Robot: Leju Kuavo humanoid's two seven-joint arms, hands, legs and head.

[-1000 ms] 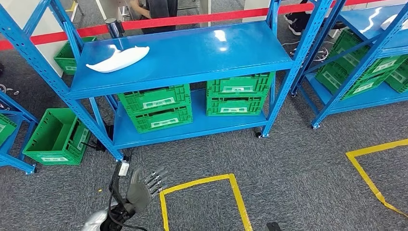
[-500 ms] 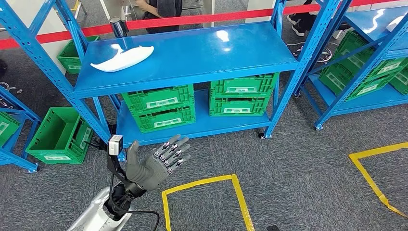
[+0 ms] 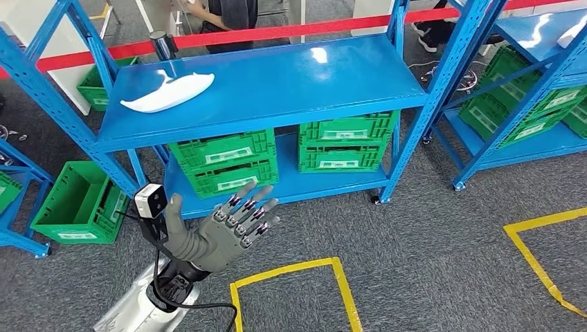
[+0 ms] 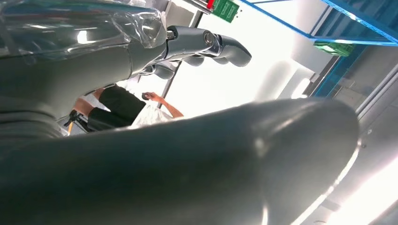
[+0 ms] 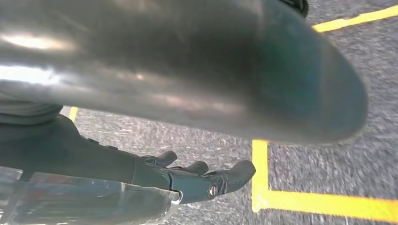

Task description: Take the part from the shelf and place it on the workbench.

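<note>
White part on blue shelf; green crates; yellow floor tape

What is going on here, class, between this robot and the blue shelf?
The robot stands before a blue shelf on which a white part lies near the top deck's left end. Its left hand is raised, fingers spread, holding nothing and well short of the part. The right hand hangs over the grey floor, empty. Nothing has been picked up yet.

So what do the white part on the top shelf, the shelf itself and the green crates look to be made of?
White part: probably moulded plastic, smooth and matte, with a thin curved shell form.
Shelf: looks like blue painted metal, glossy, reflecting ceiling lights, with perforated uprights.
Green crates: apparently rigid plastic, ribbed and slotted walls, white labels.
</note>
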